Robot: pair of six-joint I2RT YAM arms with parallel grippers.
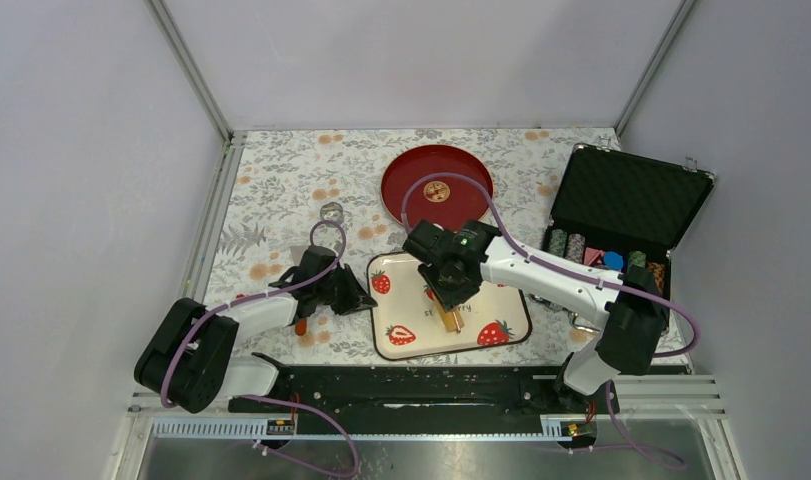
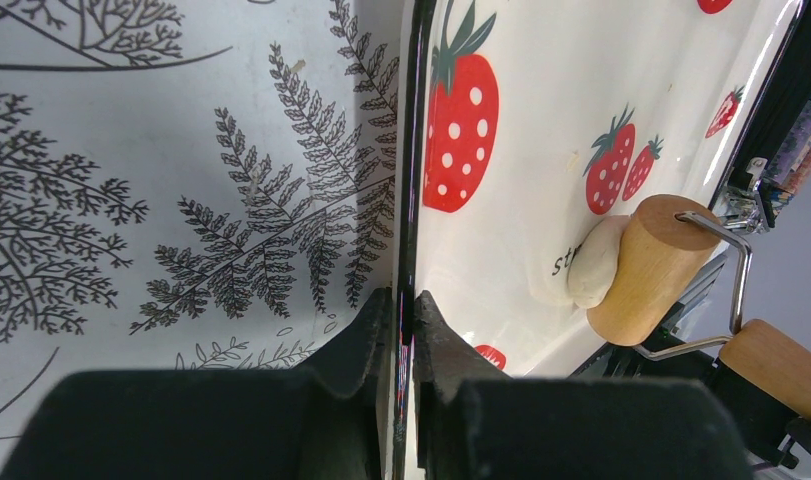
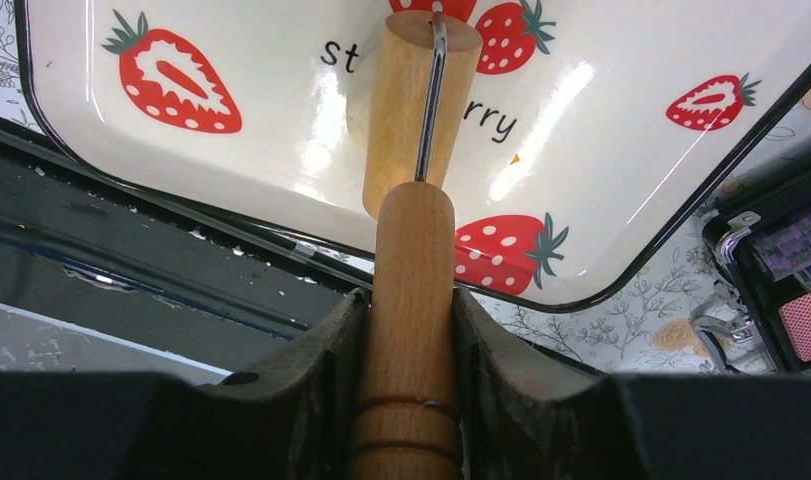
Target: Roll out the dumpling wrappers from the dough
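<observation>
Clamping the left rim of the strawberry tray point(image 2: 541, 100) between the tightly clenched jaws of the left gripper point(image 2: 404, 312), and grasping the handle of the wooden roller point(image 3: 406, 110) in the right gripper point(image 3: 409, 305), with the roller's drum touching the soft off-white dough point(image 2: 594, 265) near the tray's middle, by the printed lettering.

A cream tray point(image 1: 481, 312) printed with red strawberries lies on the flower-patterned counter point(image 1: 281, 180). Beyond the tray's far edge, near it, sits a round red plate point(image 1: 431, 162) with a gold emblem. To the tray's right, an open black case point(image 1: 626, 195) holds rows of chips. Off the tray's far left corner lies a small clear glass point(image 1: 331, 212). A wooden roller point(image 3: 396, 120) rests over the tray's lettering.
</observation>
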